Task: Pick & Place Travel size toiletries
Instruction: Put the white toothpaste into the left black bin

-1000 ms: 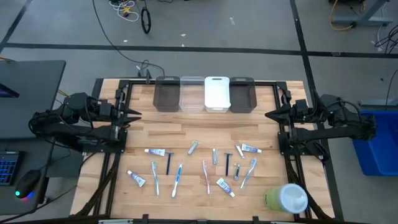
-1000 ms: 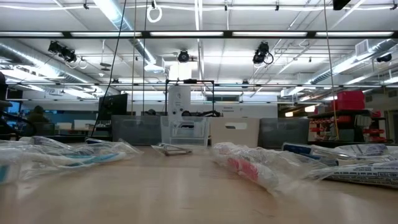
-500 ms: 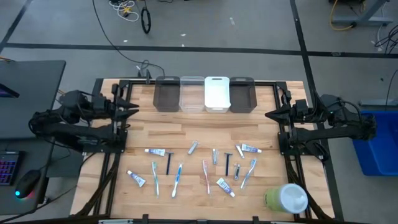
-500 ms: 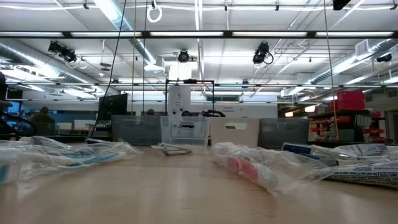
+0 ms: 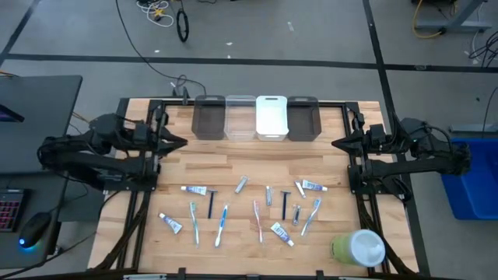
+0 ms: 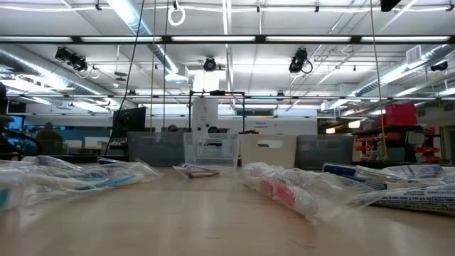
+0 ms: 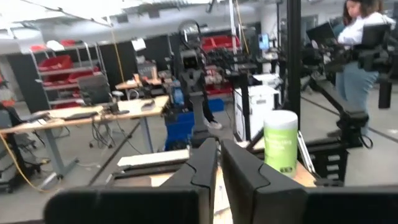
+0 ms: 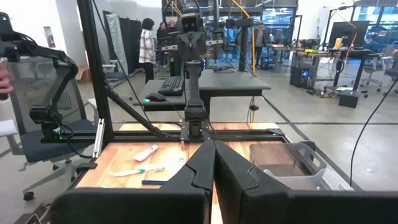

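The travel size toiletries (image 5: 249, 206) lie scattered flat on the near half of the wooden table: toothbrushes, toothpaste tubes, razors and small grey tubes. The low view shows them in clear wrappers (image 6: 284, 190). My left gripper (image 5: 184, 142) (image 7: 219, 163) hangs shut over the table's left edge, far from them. My right gripper (image 5: 334, 144) (image 8: 213, 155) waits shut at the right edge. A tube (image 8: 144, 153) and a toothbrush (image 8: 140, 171) show past its fingers.
Four bins (image 5: 255, 117) stand in a row at the far edge: two dark, one clear, one white. A large green-and-white round container (image 5: 358, 247) (image 7: 280, 143) lies at the near right corner. Bare wood (image 5: 249, 159) separates bins and toiletries. People stand in the room beyond.
My left arm has edged a little toward the table's right, its gripper still near the left frame rail and high over the tabletop. The right arm and all the toiletries have kept still.
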Robot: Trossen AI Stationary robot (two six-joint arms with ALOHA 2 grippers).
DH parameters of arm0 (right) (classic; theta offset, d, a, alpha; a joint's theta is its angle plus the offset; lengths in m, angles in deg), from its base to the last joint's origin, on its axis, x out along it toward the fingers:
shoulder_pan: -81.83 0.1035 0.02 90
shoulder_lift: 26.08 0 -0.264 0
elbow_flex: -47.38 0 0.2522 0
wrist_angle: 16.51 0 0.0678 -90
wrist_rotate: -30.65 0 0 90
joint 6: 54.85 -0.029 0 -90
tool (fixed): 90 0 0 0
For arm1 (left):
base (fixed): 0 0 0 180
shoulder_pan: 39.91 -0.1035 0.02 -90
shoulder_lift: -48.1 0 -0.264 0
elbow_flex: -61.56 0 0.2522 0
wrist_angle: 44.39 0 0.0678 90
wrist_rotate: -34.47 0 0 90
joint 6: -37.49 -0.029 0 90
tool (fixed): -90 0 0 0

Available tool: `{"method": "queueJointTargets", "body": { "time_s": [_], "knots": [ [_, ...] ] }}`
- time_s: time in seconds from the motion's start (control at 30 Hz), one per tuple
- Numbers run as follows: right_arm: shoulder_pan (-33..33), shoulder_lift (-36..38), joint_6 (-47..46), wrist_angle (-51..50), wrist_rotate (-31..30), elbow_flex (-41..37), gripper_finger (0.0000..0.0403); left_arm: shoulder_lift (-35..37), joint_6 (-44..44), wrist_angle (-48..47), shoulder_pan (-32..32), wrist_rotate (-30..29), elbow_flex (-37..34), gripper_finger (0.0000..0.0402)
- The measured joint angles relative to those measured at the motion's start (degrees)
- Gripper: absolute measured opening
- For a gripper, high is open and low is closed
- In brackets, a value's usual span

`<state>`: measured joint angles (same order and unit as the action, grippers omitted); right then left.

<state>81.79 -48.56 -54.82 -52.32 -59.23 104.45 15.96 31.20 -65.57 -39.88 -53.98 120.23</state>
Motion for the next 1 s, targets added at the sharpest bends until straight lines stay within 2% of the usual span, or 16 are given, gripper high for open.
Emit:
{"method": "queueJointTargets", "body": {
  "time_s": [0.17,0.4,0.6,1.0],
  "knots": [
    [0.0,-0.02,0.0,0.01,0.0,-0.01,0.0014,-4.06,0.17,0.0,0.0,1.67,0.0,0.0006],
    [0.02,0.0,0.0,0.01,0.0,-0.02,0.0014,-8.77,0.13,-0.03,0.0,2.12,0.0,0.0012],
    [0.0,0.0,0.0,-0.01,0.0,-0.01,0.0014,-8.56,0.22,-0.13,0.0,3.31,0.0,0.0006],
    [0.01,0.0,0.0,0.01,0.0,-0.02,0.0013,-9.06,-0.01,-9.07,0.0,3.13,0.04,0.0004]
  ]
}}
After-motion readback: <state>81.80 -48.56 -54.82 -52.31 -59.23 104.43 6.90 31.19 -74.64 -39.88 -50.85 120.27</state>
